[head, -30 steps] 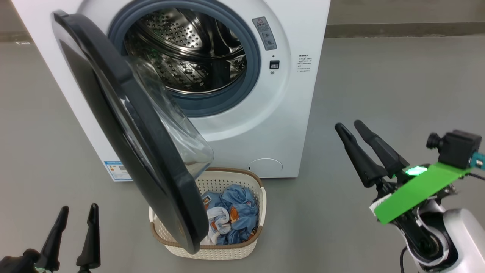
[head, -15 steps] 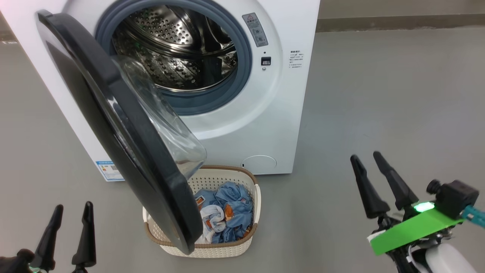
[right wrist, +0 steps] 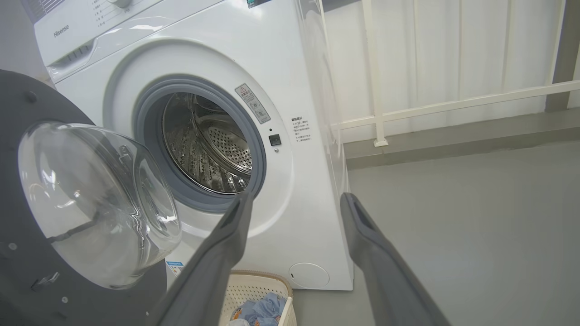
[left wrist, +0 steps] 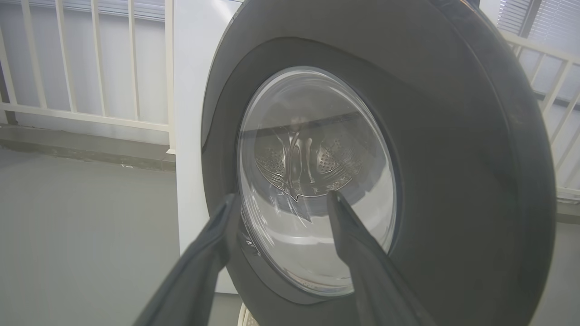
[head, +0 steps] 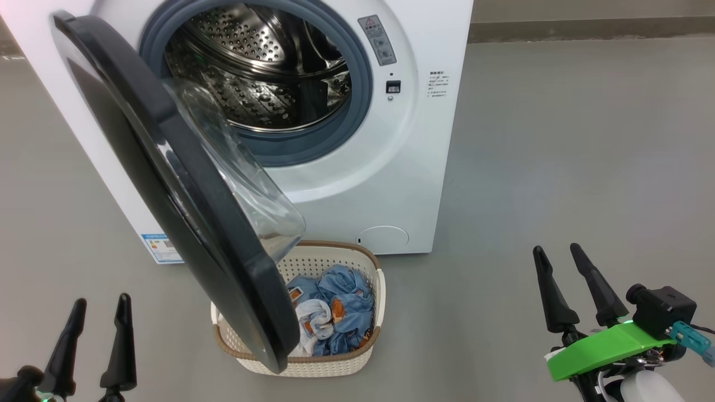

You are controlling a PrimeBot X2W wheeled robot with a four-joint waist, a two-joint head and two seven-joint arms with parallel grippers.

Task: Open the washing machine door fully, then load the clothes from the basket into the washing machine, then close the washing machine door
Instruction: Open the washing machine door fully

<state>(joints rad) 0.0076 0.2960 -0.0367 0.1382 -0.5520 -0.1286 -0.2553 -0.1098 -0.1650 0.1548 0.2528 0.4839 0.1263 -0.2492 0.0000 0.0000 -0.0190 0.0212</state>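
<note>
You face the round washing machine door (left wrist: 453,181), a glossy black ring around clear glass. Your left gripper (left wrist: 283,197) stands before it, dark fingers spread.

The left claw (head: 100,304) hangs low over the floor, its two dark fingers upright and spread apart, holding nothing. The right claw (head: 556,251) is likewise spread and empty, its fingers leaning slightly leftward above a green wrist plate (head: 603,349) and pale forearm (head: 648,389).
</note>
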